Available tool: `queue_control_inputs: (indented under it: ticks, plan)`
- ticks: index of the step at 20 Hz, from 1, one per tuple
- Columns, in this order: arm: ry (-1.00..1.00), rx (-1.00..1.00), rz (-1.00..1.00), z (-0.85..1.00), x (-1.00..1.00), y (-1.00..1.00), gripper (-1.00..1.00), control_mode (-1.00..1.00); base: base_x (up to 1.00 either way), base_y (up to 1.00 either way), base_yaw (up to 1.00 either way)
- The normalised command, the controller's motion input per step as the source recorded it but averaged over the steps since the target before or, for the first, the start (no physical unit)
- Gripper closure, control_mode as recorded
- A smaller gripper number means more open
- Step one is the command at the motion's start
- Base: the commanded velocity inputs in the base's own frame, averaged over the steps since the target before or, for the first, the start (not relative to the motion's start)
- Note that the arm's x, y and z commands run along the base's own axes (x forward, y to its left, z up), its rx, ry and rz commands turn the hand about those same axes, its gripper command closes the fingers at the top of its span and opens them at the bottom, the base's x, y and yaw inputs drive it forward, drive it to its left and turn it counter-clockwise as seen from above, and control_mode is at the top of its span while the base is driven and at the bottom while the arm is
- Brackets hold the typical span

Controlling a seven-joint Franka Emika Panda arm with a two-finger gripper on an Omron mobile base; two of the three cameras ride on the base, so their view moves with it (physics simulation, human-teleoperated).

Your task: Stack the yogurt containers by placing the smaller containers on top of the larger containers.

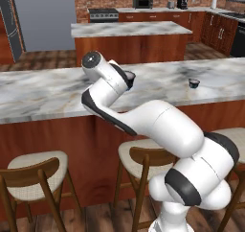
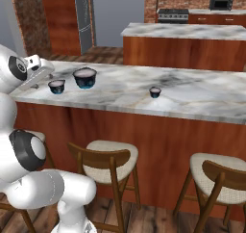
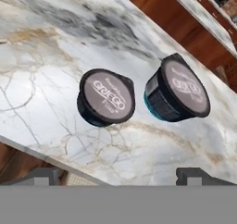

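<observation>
three yogurt containers stood upright on the marble desk (image 2: 192, 95), none stacked. the largest tub (image 2: 84, 77), dark with a bright blue lower part and a broad pale grey lid, stood just beside the middle-sized tub (image 2: 56, 86), apart from it; in the hand view both lids bore pale lettering. the smallest tub (image 2: 154, 92) stood well apart from the pair, farther along the desk. the hand (image 3: 118, 176) hovered beside the two larger tubs, its fingertips (image 3: 44, 176) spread wide and holding nothing. the desk was white-grey veined marble over reddish wood panelling, with wooden stools (image 2: 108, 160) before it. behind stood a second marble island (image 1: 129, 29), brick walls, a stove (image 1: 103, 14) and a microwave (image 1: 142, 2).
</observation>
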Motion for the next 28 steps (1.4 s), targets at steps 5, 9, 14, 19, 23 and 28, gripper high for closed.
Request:
queue_control_inputs:
  ticks: [5, 9, 14, 19, 23, 28]
  plan:
    - [0.00, 0.00, 0.04, -0.07, 0.01, 0.08, -1.00, -1.00, 0.00, 0.00, 0.00]
    - [0.00, 0.00, 0.02, -0.02, 0.06, 0.01, -1.00, -1.00, 0.00, 0.00, 0.00]
    - [0.00, 0.00, 0.00, -0.01, 0.18, 0.00, -1.00, -1.00, 0.00, 0.00, 0.00]
    - [0.00, -0.03, 0.00, -0.02, 0.19, 0.00, -1.00, -1.00, 0.00, 0.00, 0.00]
    - [0.00, -0.05, 0.00, -0.05, 0.06, 0.00, -1.00, -1.00, 0.00, 0.00, 0.00]
    - [0.03, -0.02, 0.00, -0.10, 0.00, 0.00, -1.00, -1.00, 0.00, 0.00, 0.00]
